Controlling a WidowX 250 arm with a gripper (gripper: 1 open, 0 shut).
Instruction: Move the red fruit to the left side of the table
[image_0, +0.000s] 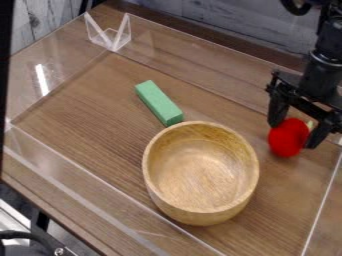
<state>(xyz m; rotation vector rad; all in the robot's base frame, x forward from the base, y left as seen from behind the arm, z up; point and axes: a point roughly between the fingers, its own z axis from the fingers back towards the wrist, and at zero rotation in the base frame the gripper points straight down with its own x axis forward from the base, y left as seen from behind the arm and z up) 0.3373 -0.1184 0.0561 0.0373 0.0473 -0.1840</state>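
Observation:
The red fruit (286, 139) is small, matte and rounded, and it rests on the wood-grain table (94, 110) near the right acrylic wall. My black gripper (299, 121) hangs directly over it with its two fingers spread, one on each side of the fruit's top. The jaws stand open and the fruit still lies on the tabletop. The fruit's upper part is partly covered by the fingers.
A round light wooden bowl (201, 170) sits just left of the fruit at the front centre. A green rectangular block (158, 102) lies behind the bowl. Low clear acrylic walls (40, 70) edge the table, with a clear bracket (108, 33) at the back left.

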